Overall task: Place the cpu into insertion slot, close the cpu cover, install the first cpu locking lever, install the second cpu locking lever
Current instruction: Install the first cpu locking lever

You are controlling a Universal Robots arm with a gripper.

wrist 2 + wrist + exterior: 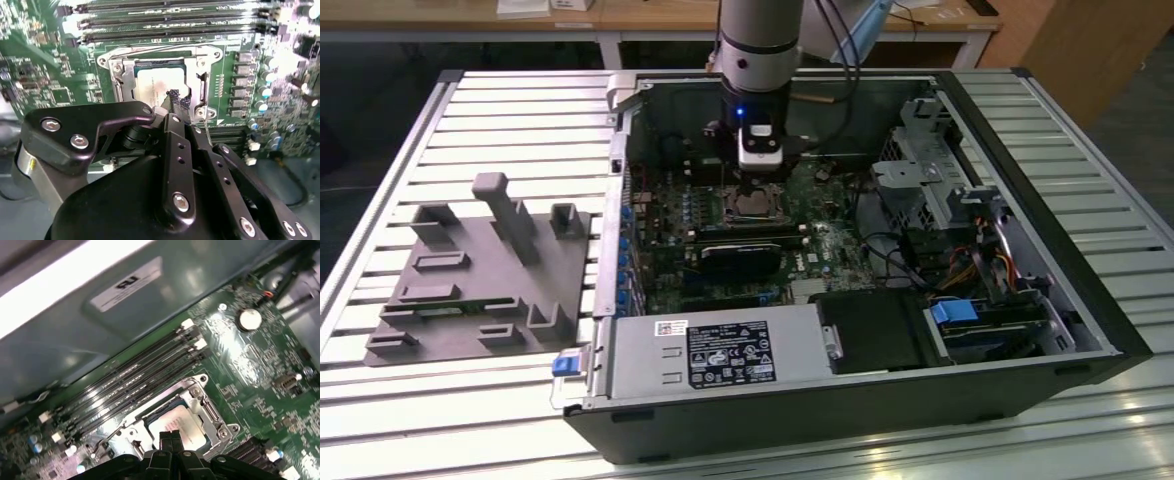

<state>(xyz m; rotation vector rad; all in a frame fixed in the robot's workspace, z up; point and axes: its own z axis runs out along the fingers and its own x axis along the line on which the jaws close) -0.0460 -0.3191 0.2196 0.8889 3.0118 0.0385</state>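
The gripper [177, 100] is clenched, its fingertips pressed together with nothing between them, over the cpu's [152, 82] edge. The cpu lies in the insertion slot [160, 62] beside the motherboard's [55, 95] memory slots [170, 22], with the cpu cover [120, 70] lying down around it.

PC case [1107, 330] lies open side up on the table [494, 110], w/ a fixture block [467, 290] beside it on the exterior view's left. Inside the case: motherboard [841, 255] on the floor, power supply [720, 355] along the side nearest the exterior camera, drive bays [987, 320] on the exterior view's right. On the board the cpu [150, 82] sits in the insertion slot [755, 210], cpu cover [117, 75] flat over it, memory slots [175, 22] just beside. Gripper [176, 100] hangs right above the cpu, tips at its edge; contact can't be told.
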